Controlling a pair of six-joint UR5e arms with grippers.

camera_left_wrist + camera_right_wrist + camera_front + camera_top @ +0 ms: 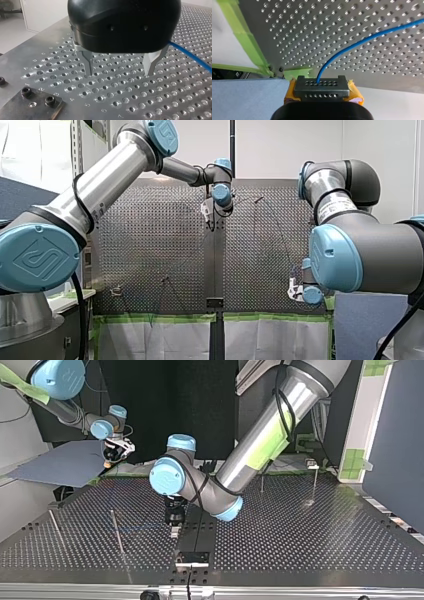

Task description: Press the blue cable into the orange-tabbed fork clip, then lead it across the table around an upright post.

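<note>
The blue cable (352,45) runs over the perforated plate and ends between the yellow pads of my right gripper (322,86), which is shut on it near the table's corner (115,452). My left gripper (118,74) stands open at the table's middle (173,527). Its metal fingers (88,66) point down with their tips at the plate and nothing between them. A stretch of the cable (190,56) passes beside that gripper, clear of it. A thin upright post (117,532) stands beside my left gripper. I cannot make out an orange-tabbed clip.
More thin posts stand on the plate (55,527) (261,482), one with a small head on it (313,477). A dark bracket with bolts (37,102) lies in front of my left gripper. Green tape (242,32) lines the table's edge by my right gripper.
</note>
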